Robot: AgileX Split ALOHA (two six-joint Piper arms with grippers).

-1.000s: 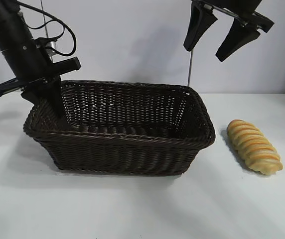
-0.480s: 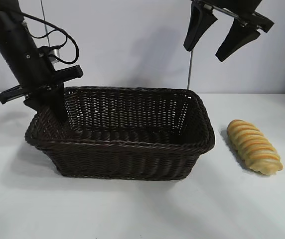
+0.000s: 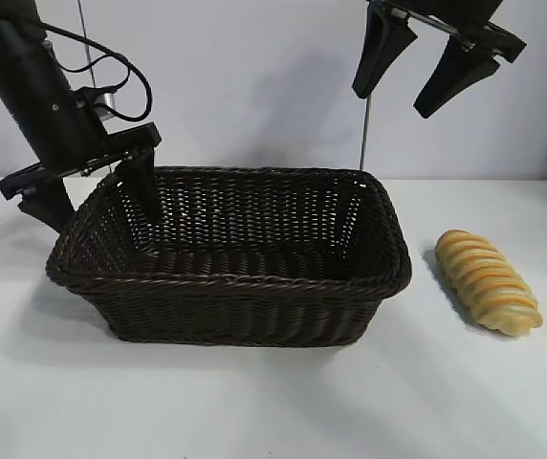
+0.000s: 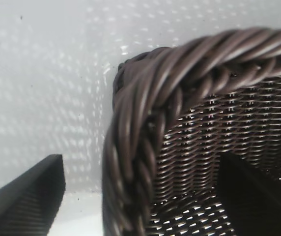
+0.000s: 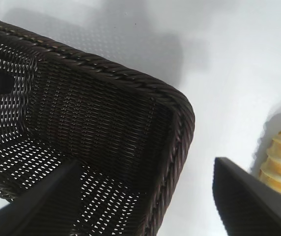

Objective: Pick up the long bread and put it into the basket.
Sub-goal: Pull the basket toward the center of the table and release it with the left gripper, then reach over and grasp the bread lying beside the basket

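- At the basket's (image 3: 230, 263) left end, the left gripper (image 3: 92, 191) straddles the braided rim, jaws spread, holding nothing.
- The long bread (image 3: 489, 280) lies on the table (image 3: 273, 402), right of the basket, untouched.
- Above, the right gripper (image 3: 426, 72) hangs open and empty.
- Step in hand: pre-pick. Next move, likely: lift the left gripper clear of the rim.

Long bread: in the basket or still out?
Out. The long bread lies on the table beside the basket, apart from it.
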